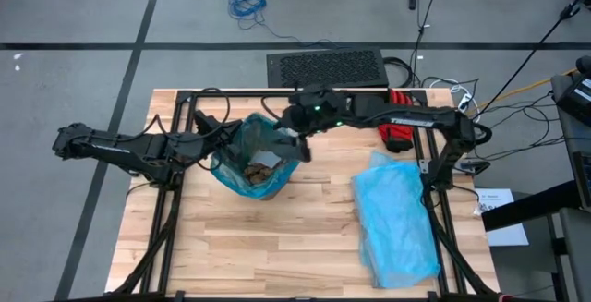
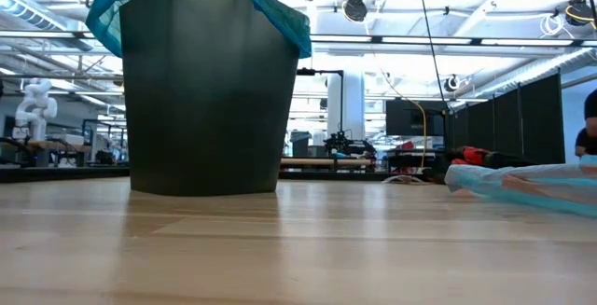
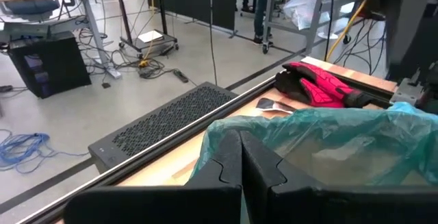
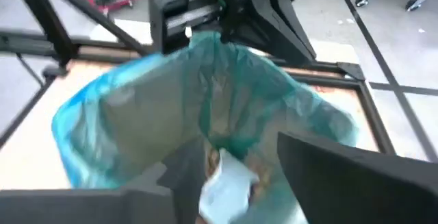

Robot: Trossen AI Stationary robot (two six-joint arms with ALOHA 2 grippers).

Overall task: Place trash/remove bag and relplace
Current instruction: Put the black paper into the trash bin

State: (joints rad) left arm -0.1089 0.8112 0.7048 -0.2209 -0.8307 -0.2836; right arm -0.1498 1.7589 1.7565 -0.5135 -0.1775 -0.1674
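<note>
The dark bin stands upright on the table, left of centre. The teal-green bag lines it, with its rim folded over the bin's top. Brown trash scraps lie at the bottom of the bag. My left gripper is shut on the bag's rim at the bin's left side. My right gripper hovers open over the bin's right rim. A white scrap shows below the gap between its fingers, inside the bag; I cannot tell whether it touches them. My left gripper pinches the bag's rim between its two shut fingers, on the bin's left side. The fingers come nearly level from the table's left. The plastic bunches at the fingers, and the rest of the bag stays draped in the bin.
A paler sky-blue plastic bag lies flat on the table's right half. A red glove lies at the far right corner. A black perforated panel lies on the floor past the far edge. Bare wood stretches along the near side.
</note>
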